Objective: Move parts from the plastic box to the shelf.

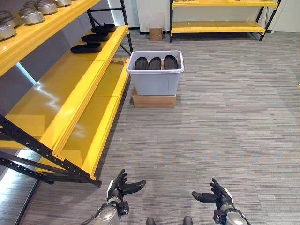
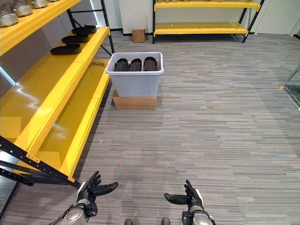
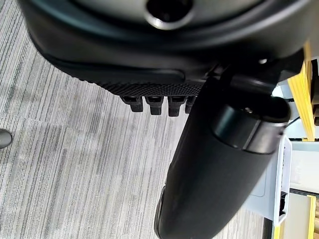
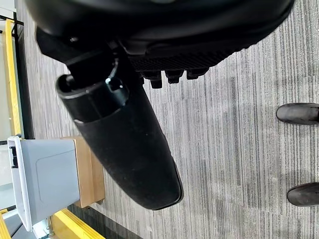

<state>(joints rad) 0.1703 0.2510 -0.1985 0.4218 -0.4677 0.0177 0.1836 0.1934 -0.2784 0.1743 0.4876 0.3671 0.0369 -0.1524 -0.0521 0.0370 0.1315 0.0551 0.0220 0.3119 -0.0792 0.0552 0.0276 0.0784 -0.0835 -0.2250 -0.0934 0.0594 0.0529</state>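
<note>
Left eye view: three dark parts (image 1: pixel 155 62) sit side by side in the plastic box (image 1: pixel 156 79) at upper centre, their long axes running away from the camera. The pale grey, smooth-walled box rests on a flat cardboard base (image 1: pixel 153 100) on grey striped carpet (image 1: pixel 225 117). More dark oval parts (image 1: pixel 86 47) lie on the glossy yellow shelf (image 1: pixel 65 93) at upper left, long axes across the boards. At the bottom edge, left hand (image 1: pixel 119 188) and right hand (image 1: pixel 216 195) hang empty, fingers relaxed and spread, thumbs pointing inward.
</note>
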